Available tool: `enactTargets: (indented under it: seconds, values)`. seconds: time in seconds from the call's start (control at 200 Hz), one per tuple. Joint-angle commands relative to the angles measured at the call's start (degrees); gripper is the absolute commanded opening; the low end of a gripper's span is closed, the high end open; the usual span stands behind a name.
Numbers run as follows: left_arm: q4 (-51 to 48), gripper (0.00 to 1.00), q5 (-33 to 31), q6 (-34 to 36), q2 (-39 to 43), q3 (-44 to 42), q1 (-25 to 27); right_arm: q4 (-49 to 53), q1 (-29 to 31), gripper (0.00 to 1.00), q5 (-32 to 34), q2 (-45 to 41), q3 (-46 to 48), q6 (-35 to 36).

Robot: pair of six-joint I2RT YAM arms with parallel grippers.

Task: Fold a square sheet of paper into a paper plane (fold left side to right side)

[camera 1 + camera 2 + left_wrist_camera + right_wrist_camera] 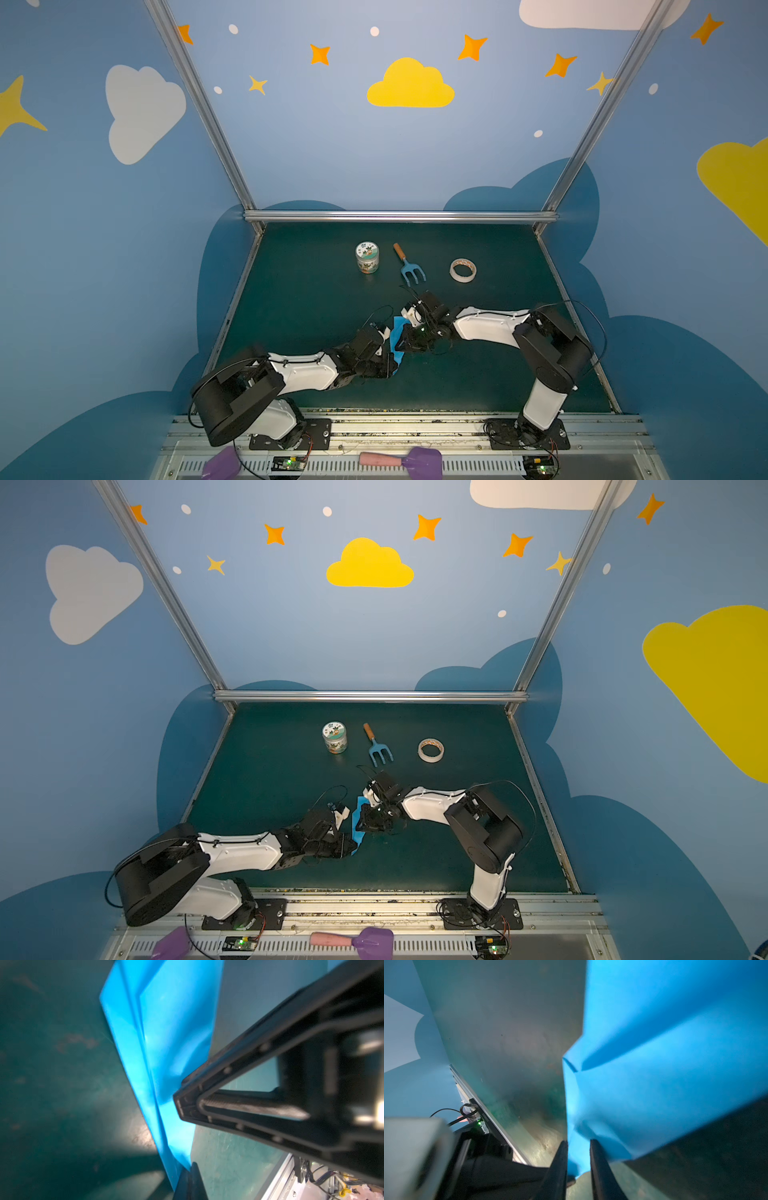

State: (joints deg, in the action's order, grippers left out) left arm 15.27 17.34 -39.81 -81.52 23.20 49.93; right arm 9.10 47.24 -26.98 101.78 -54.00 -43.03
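**Plane points at the front edge, nose pinched by the left gripper**

The plane [398, 328] is mid-table, between the two arms and nearer the front than the fork [409, 268]. In both top views its long axis runs front to back with a slight tilt. The narrow nose points at the front edge of the table [311, 299] and the wide tail at the fork. The grippers hide much of it there.

In the left wrist view the plane [166, 1043] is a long sky-blue wedge that tapers to a point. It is plain, with a centre crease and overlapping layers along its length. In the right wrist view the broad end [664, 1064] looks rumpled, with a shadowed fold across it.

The left gripper [190, 1180] is pressed together on the nose. The right gripper [578, 1141] has its fingers slightly apart, with the paper's edge in the gap. I cannot tell whether the plane touches the table
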Motion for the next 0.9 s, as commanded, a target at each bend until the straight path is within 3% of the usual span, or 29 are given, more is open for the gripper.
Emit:
enactTargets:
  seconds: [0.0, 0.22, 0.746, 0.811, 0.891]
  values:
    - [-0.6, 0.03, 0.2, 1.6, -1.6, 0.9, 0.6, 2.2, -0.6, 0.21, 0.8, -1.6, -0.8, 0.7]
    - [0.6, 0.03, -0.2, 1.3, -2.9, 0.5, 0.6, 0.9, -1.0, 0.1, 0.6, 0.5, 0.1, 0.5]
    - [-1.5, 0.04, -0.8, 1.3, -1.4, 1.8, 0.6, -3.6, -1.3, 0.06, 2.0, -0.6, 7.4, -0.1]
    - [-3.2, 0.11, -1.0, 1.4, 0.5, 2.5, 0.5, -4.1, -1.5, 0.06, 2.0, -0.2, 8.0, -0.2]
    - [-5.7, 0.3, -1.7, 1.5, 4.5, 3.4, -0.1, -4.3, -1.6, 0.05, 2.0, -0.1, 8.4, -0.2]
